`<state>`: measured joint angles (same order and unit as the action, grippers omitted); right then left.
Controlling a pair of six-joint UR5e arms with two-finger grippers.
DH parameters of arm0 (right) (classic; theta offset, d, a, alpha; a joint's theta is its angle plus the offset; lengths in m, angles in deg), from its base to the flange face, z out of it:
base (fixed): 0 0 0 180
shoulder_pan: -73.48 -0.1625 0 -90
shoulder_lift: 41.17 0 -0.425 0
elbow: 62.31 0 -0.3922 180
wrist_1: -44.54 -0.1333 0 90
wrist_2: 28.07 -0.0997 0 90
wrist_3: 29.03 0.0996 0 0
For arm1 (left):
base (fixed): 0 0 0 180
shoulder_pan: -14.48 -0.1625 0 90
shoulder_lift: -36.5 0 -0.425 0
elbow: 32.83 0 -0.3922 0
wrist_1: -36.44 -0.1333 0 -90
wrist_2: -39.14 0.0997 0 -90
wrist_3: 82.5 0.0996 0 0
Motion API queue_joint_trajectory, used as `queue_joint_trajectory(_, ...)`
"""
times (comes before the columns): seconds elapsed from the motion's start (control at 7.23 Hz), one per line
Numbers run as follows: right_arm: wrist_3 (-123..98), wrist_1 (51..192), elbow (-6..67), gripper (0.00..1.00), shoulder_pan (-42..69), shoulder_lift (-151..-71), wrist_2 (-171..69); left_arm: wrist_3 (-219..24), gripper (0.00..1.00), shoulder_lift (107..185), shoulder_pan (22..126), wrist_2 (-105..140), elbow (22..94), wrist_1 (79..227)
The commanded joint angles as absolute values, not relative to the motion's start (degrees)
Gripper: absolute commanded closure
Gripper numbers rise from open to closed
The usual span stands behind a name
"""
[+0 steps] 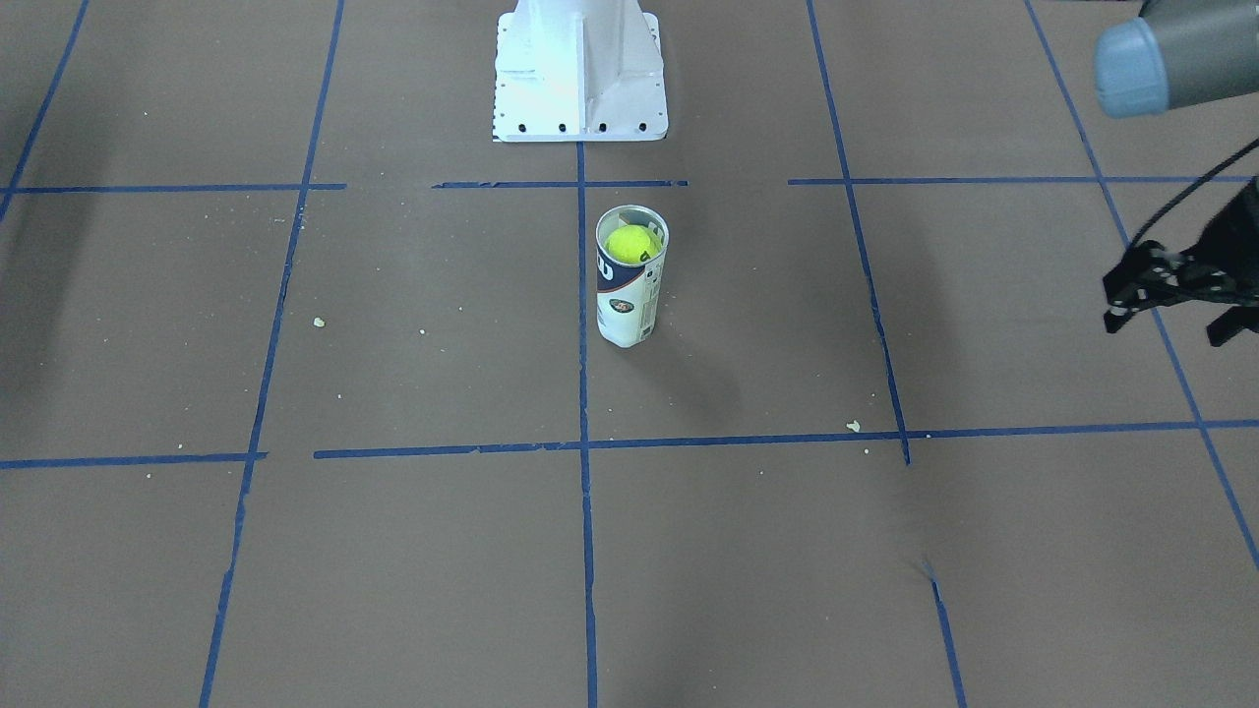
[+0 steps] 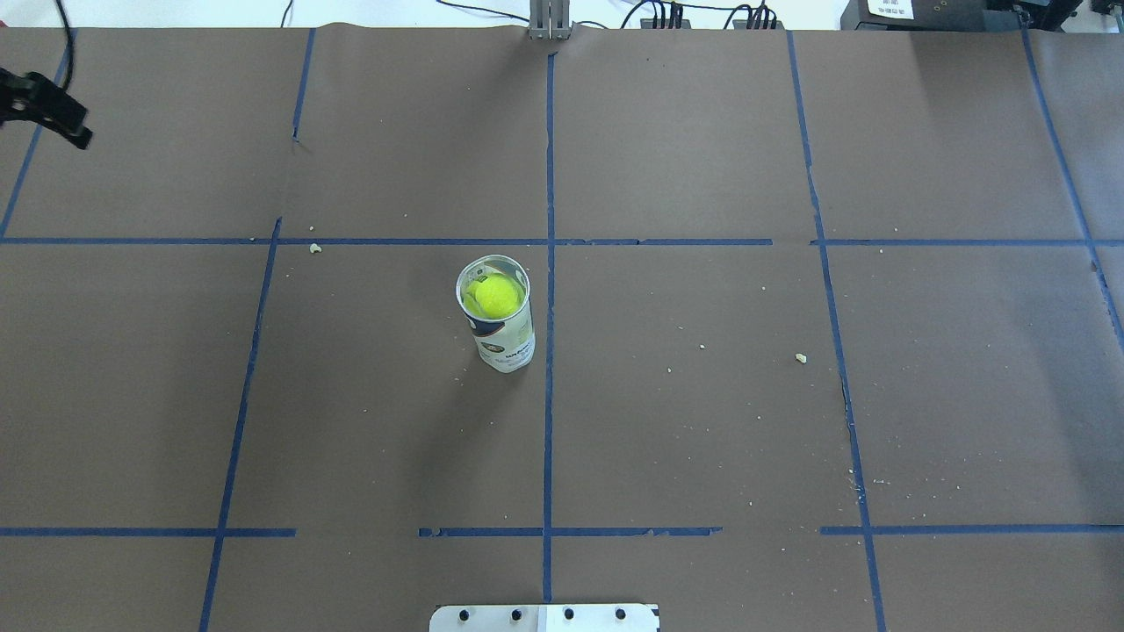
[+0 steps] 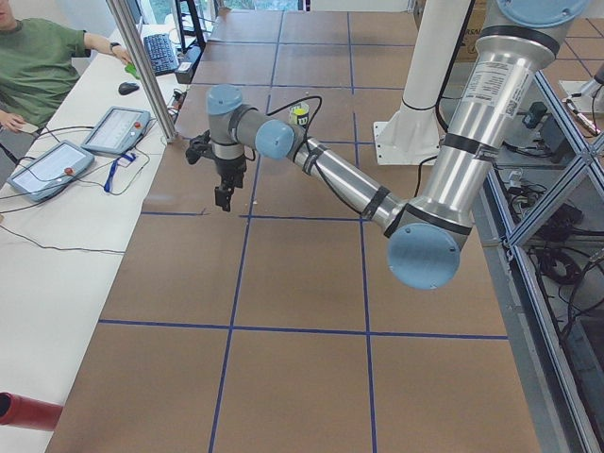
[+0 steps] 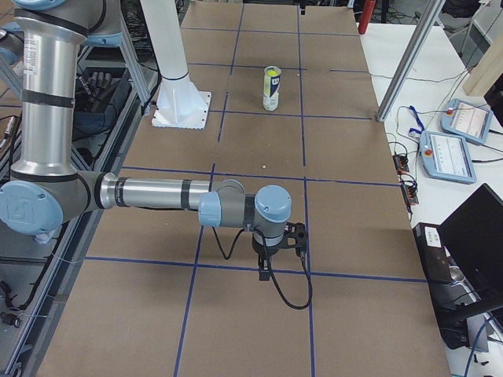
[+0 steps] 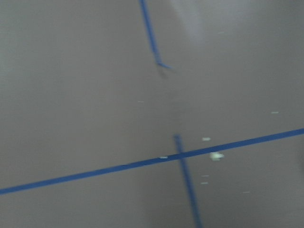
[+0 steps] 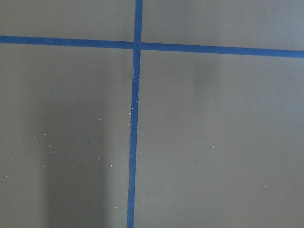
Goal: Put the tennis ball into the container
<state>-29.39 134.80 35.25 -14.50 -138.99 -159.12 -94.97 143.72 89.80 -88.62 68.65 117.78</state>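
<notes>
The clear tube container [image 1: 629, 300] stands upright near the table's middle, just in front of the white base. The yellow-green tennis ball [image 1: 630, 243] sits inside it near the open top, also visible from above as the ball [image 2: 492, 296] in the tube [image 2: 505, 342]. My left gripper [image 1: 1166, 329] hangs far off to the robot's left, well away from the tube, with its fingers apart and nothing between them. My right gripper [image 4: 267, 271] points down over bare table far from the tube [image 4: 271, 94]; I cannot tell its state. Both wrist views show only brown table and blue tape.
The white metal base [image 1: 580, 98] stands right behind the tube. Small crumbs [image 2: 800, 357] lie scattered on the brown paper. A side table with tablets [image 3: 113, 132] and a seated person [image 3: 38, 57] borders the far edge.
</notes>
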Motion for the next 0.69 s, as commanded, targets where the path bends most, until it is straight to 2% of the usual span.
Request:
queue_joint_trajectory(0.0, -29.39, 134.8, 35.25, 0.0, -14.5, -138.99, -159.12, -86.75, 0.0, 139.7, 96.82, -89.53, 63.77, 118.35)
queue_joint_trajectory(0.55, -29.39, 134.8, 35.25, 0.0, -14.5, -138.99, -159.12, -80.21, 0.0, 127.14, 101.4, -98.13, 63.85, 123.53)
